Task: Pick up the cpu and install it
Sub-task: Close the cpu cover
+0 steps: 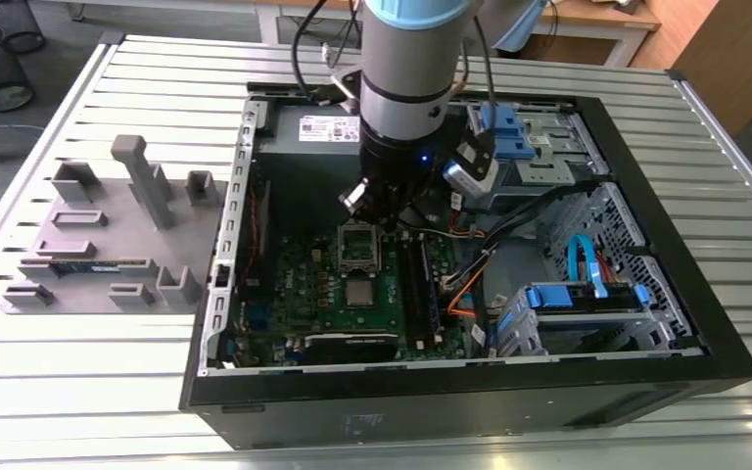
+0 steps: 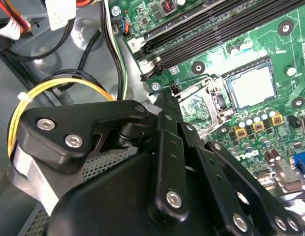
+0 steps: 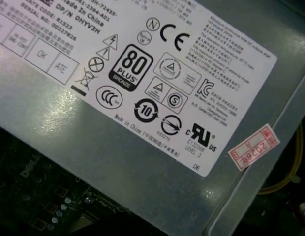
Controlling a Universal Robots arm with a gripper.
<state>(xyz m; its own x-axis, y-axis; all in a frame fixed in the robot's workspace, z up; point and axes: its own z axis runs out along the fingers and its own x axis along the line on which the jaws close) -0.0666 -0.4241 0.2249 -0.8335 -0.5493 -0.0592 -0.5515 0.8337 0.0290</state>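
Observation:
The cpu (image 1: 356, 292), a small silver square with a pale rim, lies flat in a dark square seat on the green motherboard inside the open computer case; the second wrist view shows it too (image 2: 251, 88). Just beyond it stands the metal-framed socket plate (image 1: 355, 245) (image 2: 201, 105) with a dark centre. My gripper (image 1: 367, 206) hangs from the arm above that plate, a short way from the cpu and not touching it. The gripper's black linkage (image 2: 182, 162) fills the near part of the second wrist view and hides the tips.
The grey power supply (image 1: 310, 127) with its white label (image 3: 142, 83) sits behind the gripper. Memory slots (image 1: 415, 274), loose cables (image 1: 468, 284) and blue drive cages (image 1: 572, 299) crowd the exterior view's right. A grey fixture block (image 1: 102, 245) holding a green memory stick (image 1: 82, 265) stands left of the case.

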